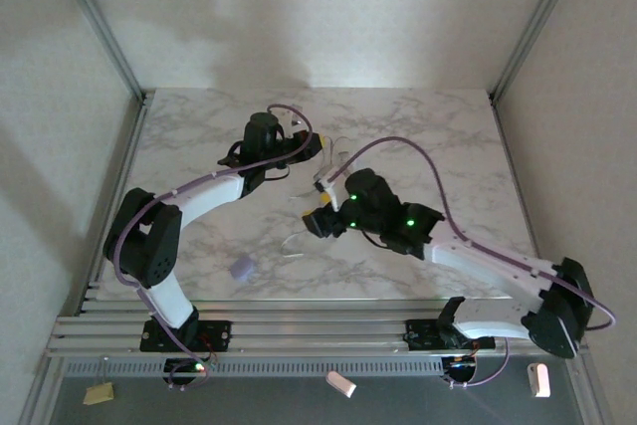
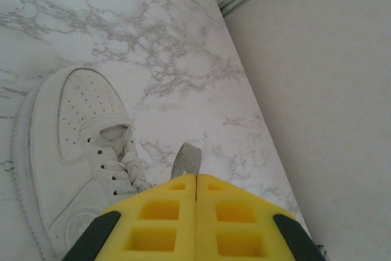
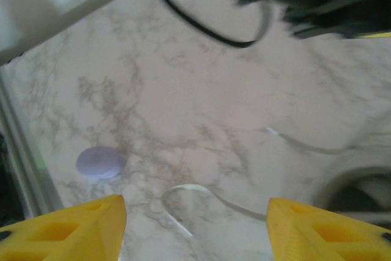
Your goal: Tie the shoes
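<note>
Shoe (image 2: 67, 145) lies on its sole on the marble table (image 1: 438, 136), mid-table, between the two arms. In the left wrist view the toe points away from the camera and the tongue and eyelet rows face up. From overhead it is white on white marble and I can barely pick it out.

Left gripper (image 2: 195, 178): pads pressed together, with a flat strip of lace (image 2: 186, 158) sticking out from between them. I read that as a pinch on the lace, held up in the air away from the top eyelets.

Right gripper (image 3: 195, 206): fingers part open, nothing between them, hanging above the table. A loose lace (image 3: 189, 195) curls on the marble below the gap and trails right towards the shoe. A lavender blob (image 3: 99, 162) sits off to the side, apart from everything.

Handling notes (my judgement):
- Shoe looks small and light. A hard pull on a lace would likely drag or tip it rather than tension the knot, so I would pull both ends against each other.
- Upper looks fairly stiff and the sole flat, so it should sit steady if left alone.
- Laces are thin, flat and limp. They lie flush on smooth marble, so they are hard to scoop and easy to slip through the pads.
- Best hold on the loose lace is at its raised curl, not the flat run.
</note>
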Robot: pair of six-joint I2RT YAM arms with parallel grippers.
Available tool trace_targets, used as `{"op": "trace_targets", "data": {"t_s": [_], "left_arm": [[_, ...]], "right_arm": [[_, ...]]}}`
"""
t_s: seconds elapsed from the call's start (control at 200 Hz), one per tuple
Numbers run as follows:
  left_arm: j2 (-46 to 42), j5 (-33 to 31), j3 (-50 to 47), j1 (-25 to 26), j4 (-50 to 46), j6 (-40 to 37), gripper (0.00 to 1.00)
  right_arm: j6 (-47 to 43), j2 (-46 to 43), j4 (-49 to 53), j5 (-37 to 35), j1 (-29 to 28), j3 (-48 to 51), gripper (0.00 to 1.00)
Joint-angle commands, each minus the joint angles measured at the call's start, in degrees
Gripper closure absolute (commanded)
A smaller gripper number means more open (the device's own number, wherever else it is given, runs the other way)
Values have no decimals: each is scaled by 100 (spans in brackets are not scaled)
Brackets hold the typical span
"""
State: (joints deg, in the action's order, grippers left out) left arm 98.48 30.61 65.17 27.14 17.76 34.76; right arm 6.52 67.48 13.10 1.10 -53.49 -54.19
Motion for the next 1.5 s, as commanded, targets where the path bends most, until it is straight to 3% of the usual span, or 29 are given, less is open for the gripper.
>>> {"op": "trace_targets", "data": {"t_s": [0.0, 0.105, 0.155, 0.22, 0.27, 0.36, 0.536, 0.676, 0.886, 1.141, 1.361, 1.497], "left_arm": [[-154, -138, 14, 167, -74, -378, 100], [-239, -388, -19, 327, -124, -491, 100], [-250, -445, -52, 311, -53, -422, 100], [-251, -464, -57, 248, 5, -319, 100], [-218, -443, -46, 161, 26, -179, 100], [-96, -286, 8, -11, 67, 35, 100], [260, 52, 321, -191, -283, 41, 100], [367, 216, 451, -226, -393, 16, 100], [336, 233, 659, -249, -689, -144, 100], [311, 278, 677, -245, -721, -180, 100], [335, 299, 699, -245, -765, -214, 100], [330, 288, 725, -251, -816, -246, 100]], "right_arm": [[484, -550, 656, -797, 595, -7, 41], [776, -555, 1291, -602, 1261, -373, 46], [598, -434, 1556, -454, 1289, -592, 48], [131, -296, 1722, 273, 1223, -688, 51], [-300, -220, 1816, 523, 907, -651, 53], [-708, 41, 2093, 36, 52, -660, 53], [-490, 815, 1669, 25, -959, -422, 52], [-301, 1812, 1073, -172, -1375, -364, 51], [-187, 3030, 535, -337, -1387, -755, 46], [-248, 3745, 377, -259, -1229, -1104, 40], [-283, 4226, 437, -198, -1122, -1289, 41], [-266, 4408, 493, -157, -1081, -1321, 47]]}}
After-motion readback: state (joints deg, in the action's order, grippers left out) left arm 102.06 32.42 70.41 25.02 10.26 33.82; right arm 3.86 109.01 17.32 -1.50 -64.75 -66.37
